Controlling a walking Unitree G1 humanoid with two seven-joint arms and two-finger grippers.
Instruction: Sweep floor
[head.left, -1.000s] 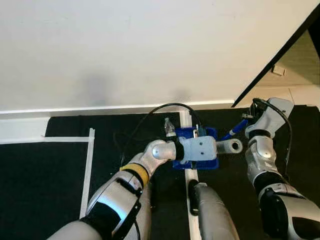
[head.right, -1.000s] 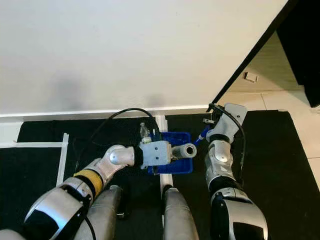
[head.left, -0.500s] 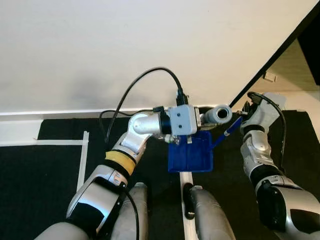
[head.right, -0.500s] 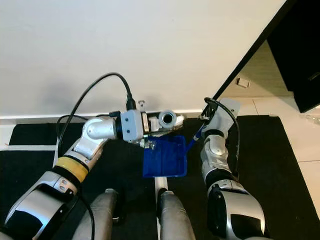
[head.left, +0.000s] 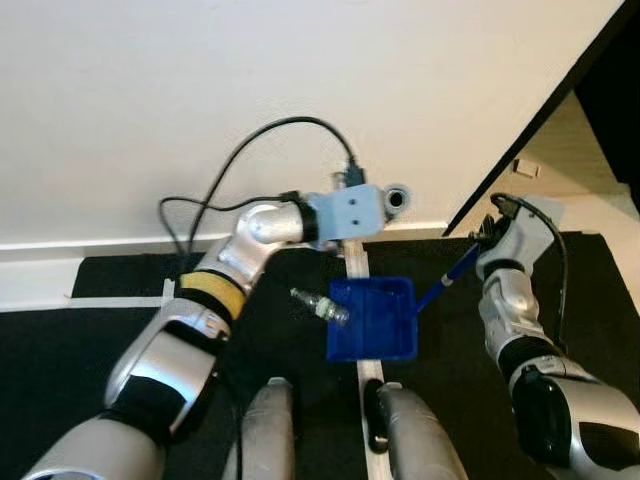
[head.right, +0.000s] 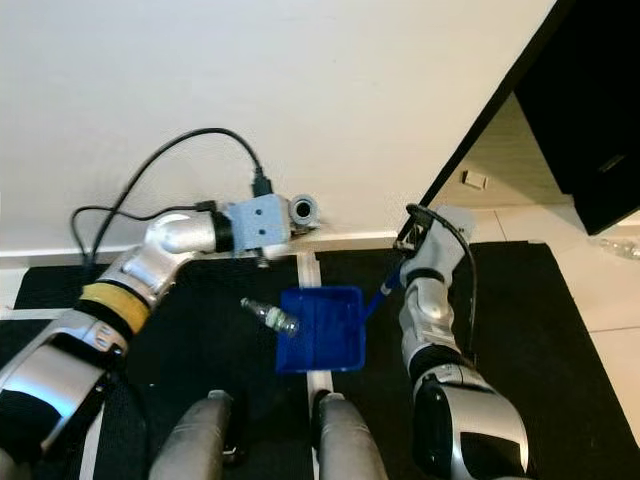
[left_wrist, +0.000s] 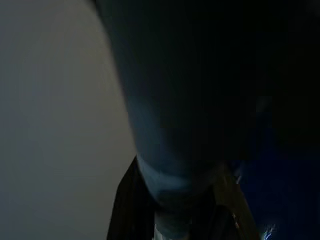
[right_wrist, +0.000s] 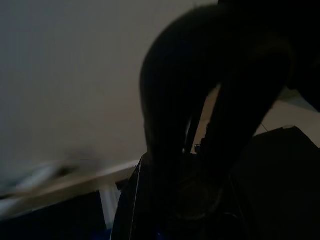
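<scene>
Sitting on the black mat (head.left: 90, 360) is the blue dustpan (head.left: 372, 320), nothing visible inside it, a small clear bottle (head.left: 320, 305) at its left edge. The right gripper (head.left: 482, 238) is by its blue handle (head.left: 446, 276) (grip unclear). Left gripper (head.left: 352, 215) is raised toward the white wall (head.left: 300, 90); its fingers can't be made out, with white tape (head.left: 357, 264) below.

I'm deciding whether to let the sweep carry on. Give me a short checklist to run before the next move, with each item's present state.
1. Blue dustpan on the black mat, near flat: ok.
2. Dustpan handle runs up to the right gripper; firm grip: cannot tell.
3. Small bottle inside the pan: not ok, it lies at the pan's left edge.
4. Left gripper raised near the wall, above the pan: ok.
5. What the left gripper holds: cannot tell.
</scene>
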